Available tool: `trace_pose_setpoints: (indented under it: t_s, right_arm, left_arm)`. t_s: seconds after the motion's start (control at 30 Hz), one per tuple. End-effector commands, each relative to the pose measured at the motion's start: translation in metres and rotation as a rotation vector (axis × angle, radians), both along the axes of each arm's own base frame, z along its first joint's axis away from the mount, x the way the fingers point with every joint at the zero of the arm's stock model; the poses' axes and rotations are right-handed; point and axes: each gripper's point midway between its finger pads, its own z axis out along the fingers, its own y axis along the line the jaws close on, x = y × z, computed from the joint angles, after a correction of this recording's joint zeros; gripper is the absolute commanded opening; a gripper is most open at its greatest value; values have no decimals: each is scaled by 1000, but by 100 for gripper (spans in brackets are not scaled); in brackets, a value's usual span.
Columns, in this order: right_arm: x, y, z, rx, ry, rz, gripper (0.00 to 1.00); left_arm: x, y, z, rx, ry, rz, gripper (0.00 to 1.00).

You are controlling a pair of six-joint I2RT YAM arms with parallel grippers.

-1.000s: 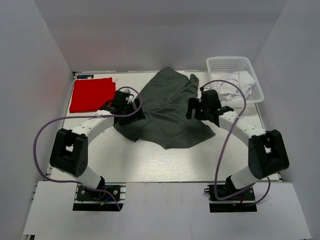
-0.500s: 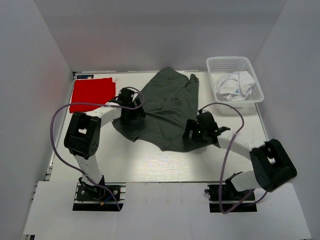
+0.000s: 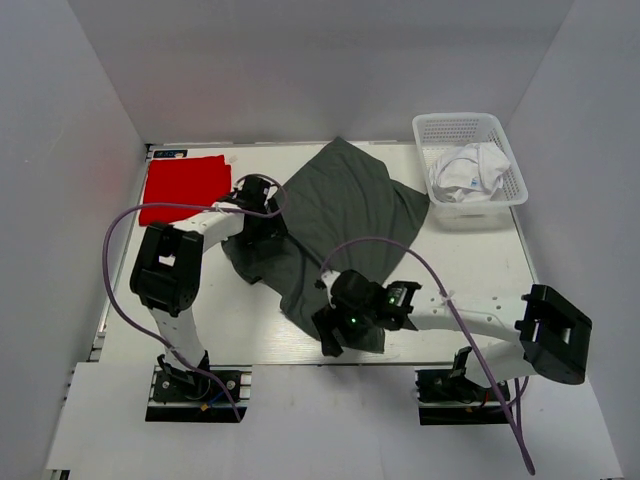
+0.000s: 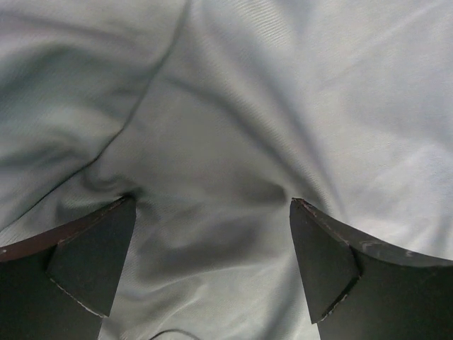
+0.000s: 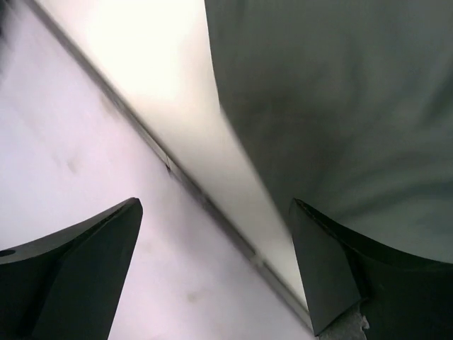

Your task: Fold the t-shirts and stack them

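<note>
Right hand (image 3: 335, 330): low in the middle of the top view, at the near hem of the dark shirt (image 3: 335, 215); its wrist view shows fingers spread with nothing between them, cloth edge at upper right and bare counter (image 3: 470, 260) beneath.
Left hand (image 3: 258, 215): left of centre, on the shirt's left edge; fingers spread wide over wrinkled cloth, not pinching.
Step in hand: my guess is spreading the dark shirt flat before folding; no fold made yet.
Next move: each hand likely needs to press its fingers together on a hem or corner, then pull apart to smooth.
Other shirts: red shirt (image 3: 183, 187) lies flat at upper left; white shirt (image 3: 465, 170) bunched in the basket (image 3: 432, 132), upper right.
Edges: the right hand sits near the counter's front edge; little room behind it.
Open room: bare counter at right and lower left.
</note>
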Motion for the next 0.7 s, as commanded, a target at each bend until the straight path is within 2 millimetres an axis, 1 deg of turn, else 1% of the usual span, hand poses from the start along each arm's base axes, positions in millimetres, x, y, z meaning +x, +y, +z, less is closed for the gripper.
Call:
trace_pose_setpoints:
  t_s: [0.0,0.03,0.07,0.1,0.13,0.17,0.2,0.23,0.27,0.3,0.33,0.37,0.4,0.43,0.47,0.5,0.53,0.57,0.6,0.63,0.67]
  right_arm:
    - [55,29,48,76,-230,-42,90]
    - [83,34,68,81,-332,-129,90]
    - [96,32,75,83,-355,-180,90]
    - [112,29,81,84,-382,-230,90]
    - [138,20,93,77,-434,-352,90]
    - [148,18,100,87,-450,-384,90]
    - [165,12,108,99,-469,-438,90]
    - [186,2,112,98,-496,-508,90]
    - [197,-1,109,84,-508,-532,90]
    - [217,-8,115,98,-532,-591,90]
    - [235,-22,114,74,-545,-638,90]
    - [244,-25,114,69,-549,-650,90]
    - [267,-29,111,43,-549,-682,90]
    - [283,-41,108,24,-549,-723,90]
    - [293,-45,93,-18,-534,-729,90]
    - [314,-49,90,-20,-534,-759,90]
    - [326,-58,72,-50,-513,-785,90]
    - [336,-56,70,-33,-503,-770,90]
    - [348,-61,68,-21,-488,-787,90]
    - [360,-68,44,-62,-451,-802,90]
    - [364,-69,39,-63,-440,-798,90]
  left_arm:
    - [-13,18,20,50,-12,50,100]
    - [-15,20,22,57,-18,54,100]
    - [-19,24,22,67,-14,72,100]
    - [-18,25,22,70,-17,84,100]
    - [-19,28,27,79,-25,90,100]
    - [-19,28,27,79,-25,90,100]
    - [-22,29,27,79,-24,90,100]
    - [-22,28,27,68,-24,110,100]
    - [-22,28,27,68,-24,110,100]
    - [-21,28,25,67,-28,110,100]
    - [-21,31,20,72,-15,119,100]
    - [-20,29,17,63,-11,114,100]
    - [-17,28,12,68,0,114,100]
    - [-17,28,8,74,17,113,100]
    - [-16,31,4,76,33,130,100]
    - [-12,30,4,78,37,130,100]
    - [-12,28,-5,79,60,125,100]
    - [-10,32,-7,83,73,135,100]
    - [-5,30,-6,81,66,136,100]
    - [-5,32,-8,95,77,140,100]
    - [-2,36,-11,100,92,150,100]
